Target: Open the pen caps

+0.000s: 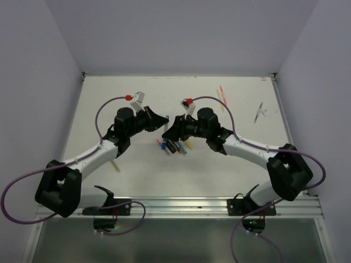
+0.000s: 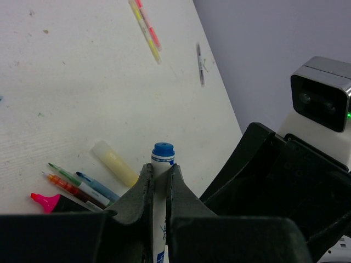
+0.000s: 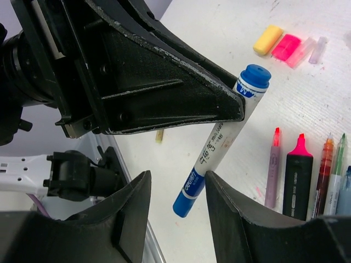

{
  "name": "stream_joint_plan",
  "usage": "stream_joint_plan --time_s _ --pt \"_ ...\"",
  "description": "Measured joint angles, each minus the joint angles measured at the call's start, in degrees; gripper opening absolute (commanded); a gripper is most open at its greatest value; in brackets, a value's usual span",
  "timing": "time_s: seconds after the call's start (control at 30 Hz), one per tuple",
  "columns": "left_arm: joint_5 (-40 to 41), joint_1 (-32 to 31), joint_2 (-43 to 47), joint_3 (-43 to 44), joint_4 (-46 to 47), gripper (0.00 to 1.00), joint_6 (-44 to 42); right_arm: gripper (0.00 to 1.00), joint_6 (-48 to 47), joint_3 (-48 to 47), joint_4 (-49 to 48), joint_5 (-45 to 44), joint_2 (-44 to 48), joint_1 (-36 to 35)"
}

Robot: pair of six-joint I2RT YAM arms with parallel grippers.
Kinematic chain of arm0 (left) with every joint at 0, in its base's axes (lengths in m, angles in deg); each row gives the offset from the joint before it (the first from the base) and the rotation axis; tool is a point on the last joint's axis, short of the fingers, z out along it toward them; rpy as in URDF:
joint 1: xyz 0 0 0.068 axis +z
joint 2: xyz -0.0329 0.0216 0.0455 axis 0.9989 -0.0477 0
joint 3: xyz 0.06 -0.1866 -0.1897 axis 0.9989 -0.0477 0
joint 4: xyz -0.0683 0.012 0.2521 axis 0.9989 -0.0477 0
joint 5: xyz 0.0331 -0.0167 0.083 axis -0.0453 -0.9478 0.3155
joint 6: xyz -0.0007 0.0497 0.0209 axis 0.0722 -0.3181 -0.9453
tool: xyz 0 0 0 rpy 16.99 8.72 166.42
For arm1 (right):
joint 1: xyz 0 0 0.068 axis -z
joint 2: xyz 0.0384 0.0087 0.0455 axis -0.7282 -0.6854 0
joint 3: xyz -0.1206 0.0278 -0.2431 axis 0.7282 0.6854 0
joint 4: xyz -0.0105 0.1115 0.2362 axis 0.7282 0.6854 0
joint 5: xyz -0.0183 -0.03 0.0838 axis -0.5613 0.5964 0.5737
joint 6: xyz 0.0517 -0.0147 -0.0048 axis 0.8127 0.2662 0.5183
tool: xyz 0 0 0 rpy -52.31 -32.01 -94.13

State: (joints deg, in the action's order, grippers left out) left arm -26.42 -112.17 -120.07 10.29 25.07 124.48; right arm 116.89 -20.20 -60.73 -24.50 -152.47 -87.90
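Pen (image 3: 219, 145) held up between your two arms: white barrel with black writing, blue at both ends. I could not tell which end was the cap. Its long axis ran crosswise to your left jaws, which were clamped tight on the barrel, with one blue end poking past their tips. Your right jaws stood partly open on either side of the other blue end, not touching it. On the bench (image 3: 307, 93) lay five uncapped pens (image 3: 299, 170) side by side, and four loose caps (image 3: 286, 46): one yellow, one pink, two clear.
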Motion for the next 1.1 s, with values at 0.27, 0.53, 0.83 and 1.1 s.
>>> stream_joint_plan --time_s 0.27,0.53,0.83,1.1 --pt "-0.59 -1.09 0.0 2.54 -0.76 0.0 0.55 0.48 -1.86 -0.02 3.28 -4.24 0.52 -0.02" --pt "-1.01 -1.81 0.04 3.56 -0.17 0.0 0.61 0.31 -2.14 -0.76 4.55 -5.7 0.13 -0.17" --pt "-0.11 -1.64 0.2 4.52 -1.57 0.66 -0.85 0.0 -1.62 -2.08 4.76 -6.27 -1.33 -0.02" --pt "5.79 -2.16 6.84 6.25 -9.51 0.85 -4.11 0.0 -1.75 -2.05 5.18 -7.98 -1.33 3.8"
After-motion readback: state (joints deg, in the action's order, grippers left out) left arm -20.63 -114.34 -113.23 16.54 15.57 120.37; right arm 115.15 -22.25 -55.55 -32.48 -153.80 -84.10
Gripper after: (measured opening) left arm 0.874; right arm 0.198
